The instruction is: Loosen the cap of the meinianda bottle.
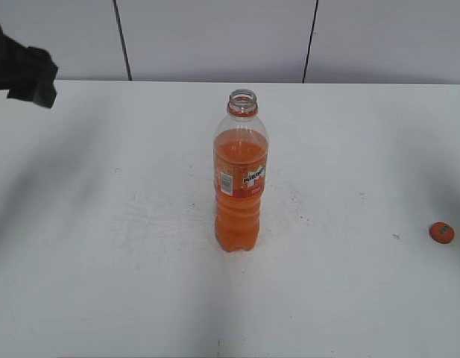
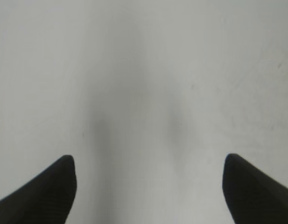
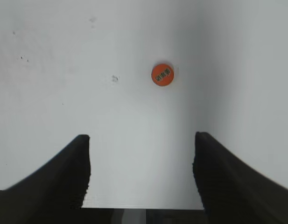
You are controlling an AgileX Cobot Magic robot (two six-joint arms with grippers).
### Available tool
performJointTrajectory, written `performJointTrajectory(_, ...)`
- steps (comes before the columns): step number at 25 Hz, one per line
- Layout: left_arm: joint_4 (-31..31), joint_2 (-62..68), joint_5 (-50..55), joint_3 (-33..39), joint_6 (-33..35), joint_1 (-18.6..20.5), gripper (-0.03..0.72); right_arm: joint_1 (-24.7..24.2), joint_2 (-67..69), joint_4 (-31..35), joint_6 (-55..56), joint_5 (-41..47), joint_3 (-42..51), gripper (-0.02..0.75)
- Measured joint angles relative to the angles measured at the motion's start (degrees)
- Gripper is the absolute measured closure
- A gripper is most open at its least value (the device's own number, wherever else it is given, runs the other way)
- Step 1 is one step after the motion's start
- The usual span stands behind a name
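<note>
Left gripper (image 2: pixel 148 186): fingers spread wide apart, nothing between them; its wrist view shows only bare worktop (image 2: pixel 144 70). In the exterior view a dark part of this arm shows at the upper left edge, well apart from the bottle.

Right gripper (image 3: pixel 141 175): fingers apart and empty, hanging over the worktop. This gripper does not appear in the exterior view.

Cap (image 3: pixel 162 74): lies flat on the worktop, dark mark upward, ahead of the right gripper and slightly to the right of the centreline between the fingers; not touching either finger. In the exterior view the cap (image 1: pixel 441 233) sits near the right edge, well apart from the bottle.

Meinianda bottle (image 1: pixel 241 175): stands upright near the middle of the worktop (image 1: pixel 103 261). Neck is open; threads and orange neck ring are exposed; orange drink fills it to about shoulder level.

Task status (judgement): the cap is already off the neck, so the loosening appears complete; the step in hand looks like clearing both arms away.

Procedure for clean completion (judgement): keep both grippers wide and empty; move each arm along its own side of the worktop; do not sweep across the middle.

Risk (judgement): the bottle is tall, narrow-based, uncapped and unsupported. Any contact could tip it and spill the drink.

Cap handling (judgement): small and light; a passing finger would slide it easily.
</note>
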Motion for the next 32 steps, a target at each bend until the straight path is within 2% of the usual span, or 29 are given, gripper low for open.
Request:
performJointTrajectory(2,-4.47,1.48,7.29,-1.24,3.16,3.46,0.110,0.00,-0.61,-0.21,0.00,1.33,0.00,0.223)
performJointTrajectory(5,-6.55,2.08,15.56,-1.43,4.65,7.39,0.113,0.00,-2.14,-0.64,0.00,3.94,0.00,0.223)
performJointTrajectory(8,-7.19,0.64,20.58,-1.42,5.01,8.37,0.118,0.00,-3.58,-1.85,0.00,8.93,0.00,0.223)
performJointTrajectory(12,-9.50,-5.75,22.52,1.77,5.01,8.37,0.120,0.00,-7.55,-1.71,0.00,10.32,0.81,0.223)
performJointTrajectory(20,-10.13,-30.25,21.27,15.94,5.01,8.37,0.130,0.00,-26.18,0.18,0.00,10.69,10.36,0.223)
performJointTrajectory(24,-9.94,-47.08,20.76,22.53,7.69,8.37,0.137,0.00,-37.74,0.05,0.00,10.78,15.18,0.223)
performJointTrajectory(32,-10.05,-75.57,20.36,29.97,12.73,8.37,0.141,0.00,-54.92,-0.84,-2.48,5.38,25.03,0.222)
